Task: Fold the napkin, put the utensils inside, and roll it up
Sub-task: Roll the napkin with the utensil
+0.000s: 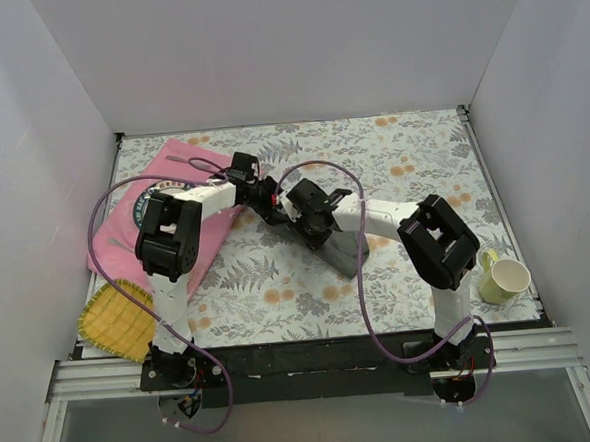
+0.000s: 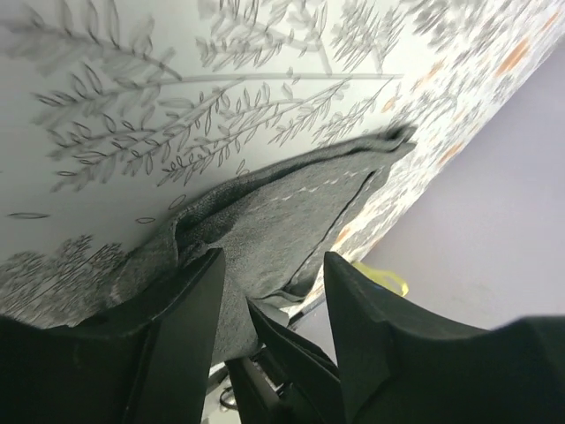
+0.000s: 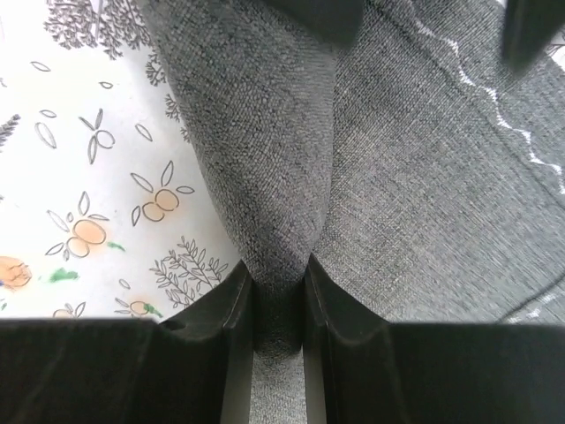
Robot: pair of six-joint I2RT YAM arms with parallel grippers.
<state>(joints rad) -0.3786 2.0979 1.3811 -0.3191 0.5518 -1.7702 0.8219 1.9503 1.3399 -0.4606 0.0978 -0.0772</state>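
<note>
The napkin (image 1: 348, 254) is a dark grey cloth lying bunched on the floral tablecloth near the middle, mostly under my right arm. My right gripper (image 1: 297, 219) is shut on a rolled fold of the napkin (image 3: 265, 150); the fold is squeezed between the fingers (image 3: 237, 309), so the right gripper (image 3: 278, 296) pinches cloth. My left gripper (image 1: 265, 197) sits just left of it. In the left wrist view the left gripper (image 2: 272, 296) stands open, with the napkin (image 2: 291, 208) and its stitched hem just ahead and black parts of the other arm between the jaws. A utensil lies on the pink placemat.
A pink placemat (image 1: 167, 174) lies at the back left, partly under the left arm. A yellow woven cloth (image 1: 116, 320) rests at the front left corner. A pale yellow-green cup (image 1: 505, 278) stands at the front right. White walls close in three sides.
</note>
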